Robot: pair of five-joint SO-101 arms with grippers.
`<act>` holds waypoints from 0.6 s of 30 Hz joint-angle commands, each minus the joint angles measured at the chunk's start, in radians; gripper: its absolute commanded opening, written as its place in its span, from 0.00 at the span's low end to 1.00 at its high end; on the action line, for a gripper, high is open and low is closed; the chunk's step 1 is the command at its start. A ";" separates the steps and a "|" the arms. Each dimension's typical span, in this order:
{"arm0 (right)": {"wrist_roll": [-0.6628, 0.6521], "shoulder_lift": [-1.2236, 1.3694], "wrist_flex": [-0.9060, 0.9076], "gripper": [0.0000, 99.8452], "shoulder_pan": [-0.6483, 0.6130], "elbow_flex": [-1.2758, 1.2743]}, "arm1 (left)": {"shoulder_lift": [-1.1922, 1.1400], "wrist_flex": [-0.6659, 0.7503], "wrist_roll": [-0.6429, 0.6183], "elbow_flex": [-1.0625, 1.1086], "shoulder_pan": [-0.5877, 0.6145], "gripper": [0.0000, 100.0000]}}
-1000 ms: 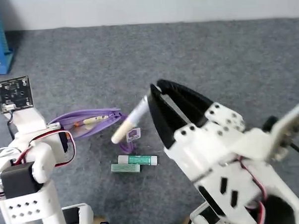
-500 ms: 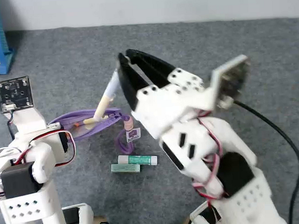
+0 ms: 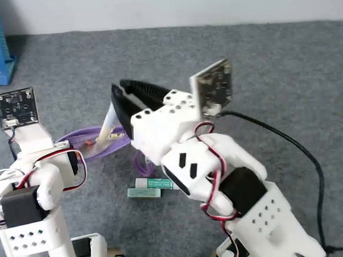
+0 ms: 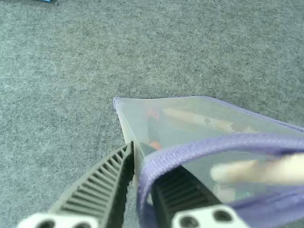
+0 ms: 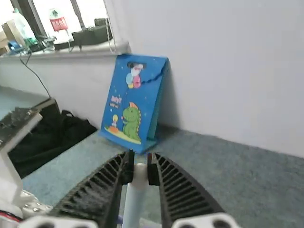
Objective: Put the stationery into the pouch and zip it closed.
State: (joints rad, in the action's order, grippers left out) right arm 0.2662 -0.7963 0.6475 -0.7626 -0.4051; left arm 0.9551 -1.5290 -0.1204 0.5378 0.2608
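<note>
A grey, felt-like surface [image 3: 282,67] is seen spread across the scene, bounded on the far side by a plain white wall [image 3: 183,7]. A blue paper gift bag printed with a green cartoon dinosaur [image 5: 135,102] is stood upright against that wall at the far left. A black fabric bag [image 5: 52,137] is laid just beside it.

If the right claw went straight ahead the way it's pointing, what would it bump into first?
Probably the blue dinosaur bag by the wall; the right claw points towards it, with grey carpet between, though depth is hard to judge.

Office-like room, grey carpet [image 3: 282,61], white wall [image 5: 223,66], blue gift bag [image 5: 136,102], cluttered windowsill [image 5: 71,48], cables
</note>
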 commanded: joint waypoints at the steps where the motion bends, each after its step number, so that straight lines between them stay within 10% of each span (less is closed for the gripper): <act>1: -0.009 0.005 0.073 0.04 -0.036 -0.014 | -0.002 0.003 0.003 -0.001 -0.011 0.01; 6: -0.009 -0.007 0.189 0.23 -0.067 -0.020 | -0.002 0.003 0.003 -0.001 -0.011 0.01; 18: 0.000 -0.168 0.536 0.24 0.022 -0.029 | -0.002 0.005 0.003 -0.008 0.048 0.01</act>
State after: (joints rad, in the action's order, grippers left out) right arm 0.2662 -0.9620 1.0756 -0.7733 -0.4388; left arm 0.9551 -1.5290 -0.1204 0.5378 0.2716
